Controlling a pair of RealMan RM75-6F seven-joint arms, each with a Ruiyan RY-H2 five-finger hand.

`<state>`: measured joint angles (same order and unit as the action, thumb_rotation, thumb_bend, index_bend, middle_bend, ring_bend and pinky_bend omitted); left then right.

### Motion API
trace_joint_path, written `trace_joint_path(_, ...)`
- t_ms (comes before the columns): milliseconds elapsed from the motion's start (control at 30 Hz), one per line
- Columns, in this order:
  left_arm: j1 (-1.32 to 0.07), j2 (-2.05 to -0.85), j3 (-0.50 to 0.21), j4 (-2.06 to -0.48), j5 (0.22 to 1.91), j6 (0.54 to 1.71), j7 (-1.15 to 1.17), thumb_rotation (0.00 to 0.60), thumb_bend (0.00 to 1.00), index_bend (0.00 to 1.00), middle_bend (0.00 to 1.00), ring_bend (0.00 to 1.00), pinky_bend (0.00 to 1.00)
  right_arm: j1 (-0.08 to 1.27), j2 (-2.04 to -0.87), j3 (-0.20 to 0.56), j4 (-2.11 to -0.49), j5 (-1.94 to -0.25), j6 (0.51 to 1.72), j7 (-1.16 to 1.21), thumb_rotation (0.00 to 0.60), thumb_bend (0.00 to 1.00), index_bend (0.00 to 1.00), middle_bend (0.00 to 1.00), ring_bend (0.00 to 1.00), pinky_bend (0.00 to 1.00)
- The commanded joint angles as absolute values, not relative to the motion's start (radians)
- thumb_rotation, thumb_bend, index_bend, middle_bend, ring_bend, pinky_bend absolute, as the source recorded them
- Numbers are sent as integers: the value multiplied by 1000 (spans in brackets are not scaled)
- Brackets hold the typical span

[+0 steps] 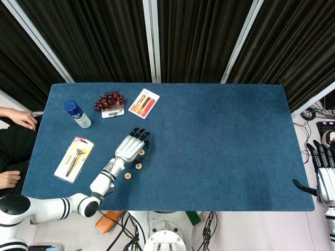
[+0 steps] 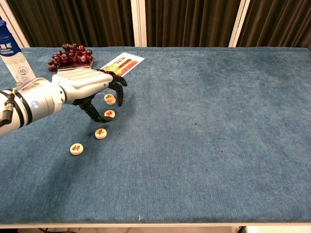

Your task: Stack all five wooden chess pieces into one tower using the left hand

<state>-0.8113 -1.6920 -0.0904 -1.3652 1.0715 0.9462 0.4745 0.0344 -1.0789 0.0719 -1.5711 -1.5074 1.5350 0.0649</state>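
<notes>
Several round wooden chess pieces lie in a slanted row on the blue table (image 2: 218,121). The farthest piece (image 2: 110,98) looks slightly thicker; in front of it come a second piece (image 2: 110,114), a third (image 2: 100,133) and the nearest (image 2: 76,148). My left hand (image 2: 85,90) hovers over the two far pieces with its fingers (image 2: 118,94) curved down in a claw and the thumb beside the second piece, holding nothing. From the head, the left hand (image 1: 128,148) hides part of the row; two pieces (image 1: 138,166) (image 1: 127,175) show below it. My right hand (image 1: 324,175) hangs open off the table's right edge.
At the back left are grapes (image 2: 70,53) on a small scale, a printed card (image 2: 125,63) and a blue-capped bottle (image 1: 77,114). A packaged tool (image 1: 75,158) lies at the left. A person's hand (image 1: 18,117) rests by the left edge.
</notes>
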Motion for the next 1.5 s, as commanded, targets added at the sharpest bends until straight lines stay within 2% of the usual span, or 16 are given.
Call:
trace_joint_path(33, -805, -1695, -88, -1357, 1075, 946, 472, 587, 304, 421, 85, 0, 0, 34, -1079, 72, -1572, -1510, 1537, 64, 600, 173, 0, 0, 0, 0)
trace_joint_path(700, -795, -1724, -94, -1296, 1096, 931, 475, 595, 324, 443, 85, 0, 0, 32, -1082, 74, -1572, -1508, 1539, 61, 600, 173, 0, 0, 0, 0)
trace_joint_path(1033, -793, -1723, -103, -1285, 1096, 924, 478, 599, 380, 520, 85, 0, 0, 30, -1081, 75, -1571, -1506, 1540, 62, 600, 172, 0, 0, 0, 0)
trace_joint_path(1300, -800, -1682, -160, -1348, 1090, 932, 431, 600, 391, 523, 85, 0, 0, 36, -1079, 67, -1575, -1513, 1523, 48, 600, 173, 0, 0, 0, 0)
trace_joint_path(1500, -829, -1671, -217, -1353, 1020, 904, 431, 600, 387, 523, 85, 0, 0, 47, -1080, 55, -1579, -1522, 1496, 32, 600, 173, 0, 0, 0, 0)
